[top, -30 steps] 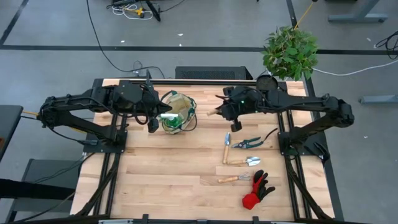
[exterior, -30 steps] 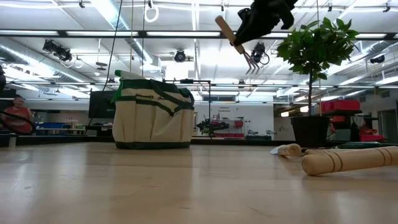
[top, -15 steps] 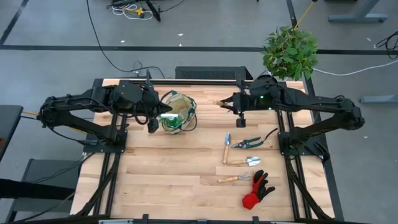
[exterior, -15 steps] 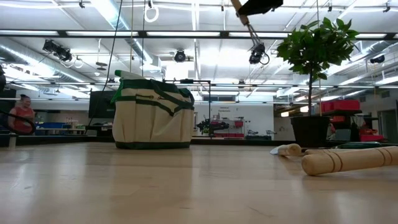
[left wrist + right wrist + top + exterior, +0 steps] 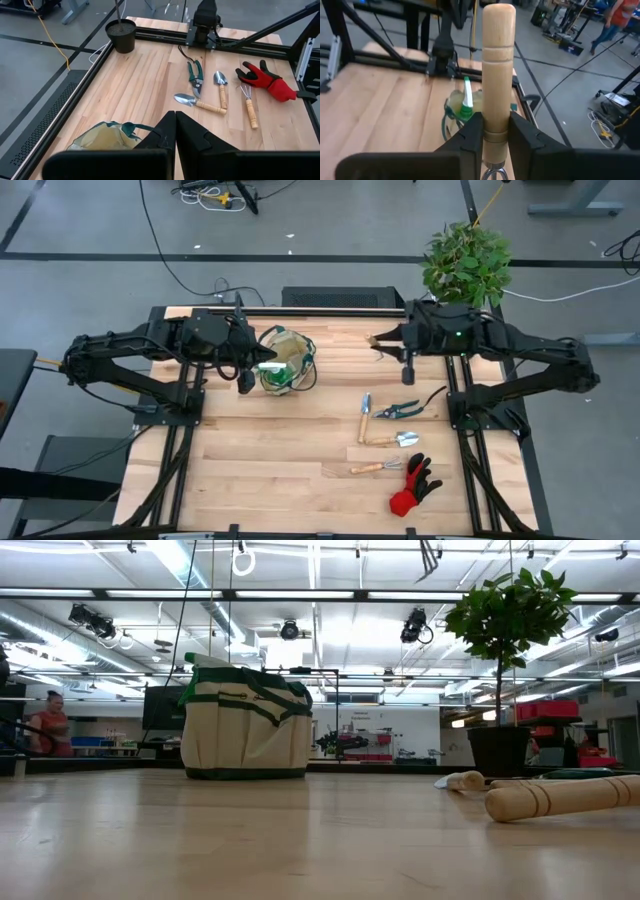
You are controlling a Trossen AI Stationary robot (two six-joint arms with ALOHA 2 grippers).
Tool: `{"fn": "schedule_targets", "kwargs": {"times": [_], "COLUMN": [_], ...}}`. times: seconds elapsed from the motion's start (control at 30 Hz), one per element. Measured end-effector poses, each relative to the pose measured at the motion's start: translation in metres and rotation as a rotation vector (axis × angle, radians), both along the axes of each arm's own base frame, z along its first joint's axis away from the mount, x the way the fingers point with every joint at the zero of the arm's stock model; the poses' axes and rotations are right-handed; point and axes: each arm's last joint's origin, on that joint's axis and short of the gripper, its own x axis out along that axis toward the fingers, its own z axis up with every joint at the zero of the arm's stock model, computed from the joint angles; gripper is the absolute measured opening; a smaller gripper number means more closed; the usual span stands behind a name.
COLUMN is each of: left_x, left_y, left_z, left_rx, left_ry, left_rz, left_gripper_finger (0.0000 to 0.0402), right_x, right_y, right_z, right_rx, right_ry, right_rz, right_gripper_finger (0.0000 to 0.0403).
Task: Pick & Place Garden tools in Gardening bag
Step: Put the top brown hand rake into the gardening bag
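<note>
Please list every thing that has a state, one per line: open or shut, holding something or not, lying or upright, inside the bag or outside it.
Left end effector: shut, empty, beside bag.
Right end effector: shut on wooden-handled hand rake, lifted.
Round tan fabric gardening bag: upright, top open.
Green spray bottle: inside bag.
Green-handled pruning shears: lying, outside.
Red-and-black glove: lying, outside.
Potted plant: upright.

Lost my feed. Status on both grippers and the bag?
Right gripper shut on wooden-handled tool, high, right of bag. Left gripper shut, empty, beside bag. Four tools and glove on table. Path clear.
</note>
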Motion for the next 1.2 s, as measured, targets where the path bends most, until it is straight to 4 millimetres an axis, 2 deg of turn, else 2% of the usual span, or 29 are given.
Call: {"fn": "schedule_targets", "kwargs": {"times": [0.27, 0.6, 0.9, 1.2], "left_x": [0.0, 0.0, 0.0, 0.0], "left_y": [0.0, 0.0, 0.0, 0.0], "left_z": [0.0, 0.0, 0.0, 0.0], "left_rx": [0.0, 0.0, 0.0, 0.0], "left_ry": [0.0, 0.0, -0.004, -0.004], "left_rz": [0.0, 0.0, 0.0, 0.0], "left_gripper_finger": [0.0016, 0.0016, 0.0016, 0.0016], "right_x": [-0.013, -0.014, 0.005, 0.031], "right_y": [0.006, 0.006, 0.006, 0.01], "right_z": [0.015, 0.02, 0.023, 0.016], "right_rx": [0.058, 0.071, 0.102, 0.121], "right_ry": [-0.124, -0.172, -0.255, -0.269], "right_rz": [0.028, 0.03, 0.077, 0.1], "right_gripper_finger": [0.0065, 0.0065, 0.0065, 0.0065]}}
